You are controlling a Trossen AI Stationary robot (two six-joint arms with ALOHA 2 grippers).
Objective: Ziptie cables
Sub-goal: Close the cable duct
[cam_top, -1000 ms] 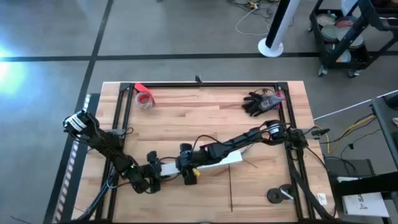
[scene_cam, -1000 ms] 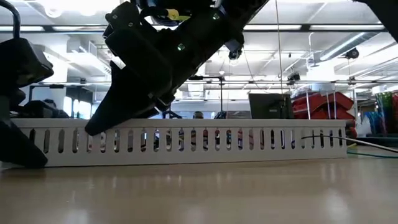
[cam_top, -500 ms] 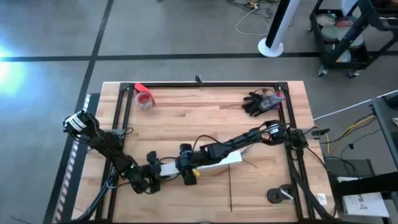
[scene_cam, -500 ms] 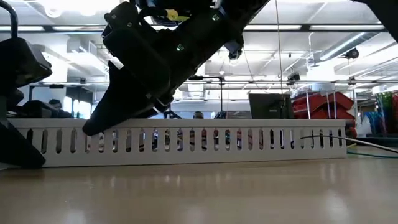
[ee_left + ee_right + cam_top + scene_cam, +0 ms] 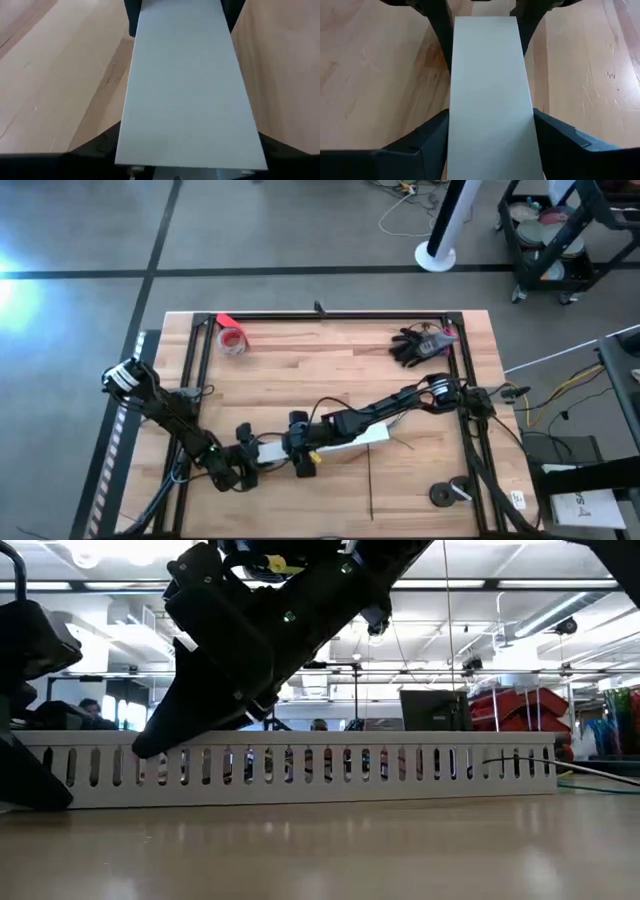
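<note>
Looking down, we see the left gripper (image 5: 243,463) at the left end and the right gripper (image 5: 300,455) partway along the long white slotted strip (image 5: 345,442) near the surface's (image 5: 300,370) front edge, each with its jaws closed on the strip's sides. We cannot make out the cables clearly; only faint colours show behind the strip's slots in the low view.

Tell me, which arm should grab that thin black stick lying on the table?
Probably the right. The thin black stick lies on the right arm's side, just past the white slotted duct. Both the right gripper and left gripper clasp the duct, but the left sits farther off.
</note>
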